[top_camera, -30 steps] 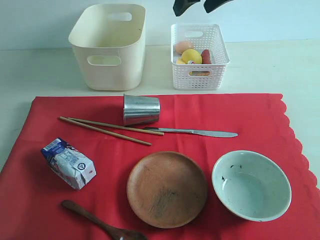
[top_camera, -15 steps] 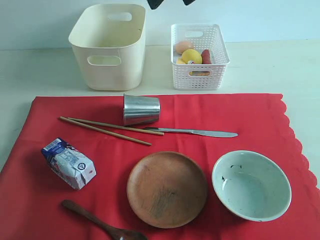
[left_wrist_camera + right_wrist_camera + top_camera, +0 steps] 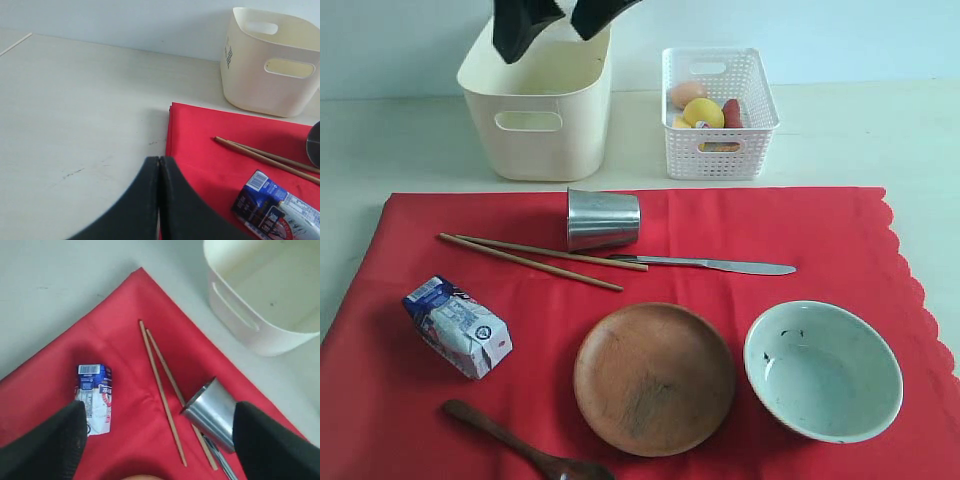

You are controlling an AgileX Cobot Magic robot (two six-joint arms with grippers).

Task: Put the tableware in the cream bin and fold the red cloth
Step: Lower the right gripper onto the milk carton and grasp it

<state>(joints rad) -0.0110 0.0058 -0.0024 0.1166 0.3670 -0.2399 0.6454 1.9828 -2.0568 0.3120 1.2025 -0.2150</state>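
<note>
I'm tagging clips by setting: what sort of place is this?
Likely a staged tabletop test setup, not a dining room: plate, bowl and knife laid on a red cloth, cream bin and food basket behind, bare pale table.

Tableware (image 3: 654, 378) on red cloth (image 3: 820, 230), cream bin (image 3: 535, 155) upright

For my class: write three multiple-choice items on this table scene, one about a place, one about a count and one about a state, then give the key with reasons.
1. In the exterior view, the milk carton lies on the red cloth at its: A left part; B middle; C right part.
2. The chopsticks number: A one; B two; C four.
3. The steel tumbler: A stands upright; B lies on its side; C hangs in the air.

Key: A, it sits near the cloth's left edge; B, two thin sticks lie side by side; B, its curved wall rests on the cloth.
</note>
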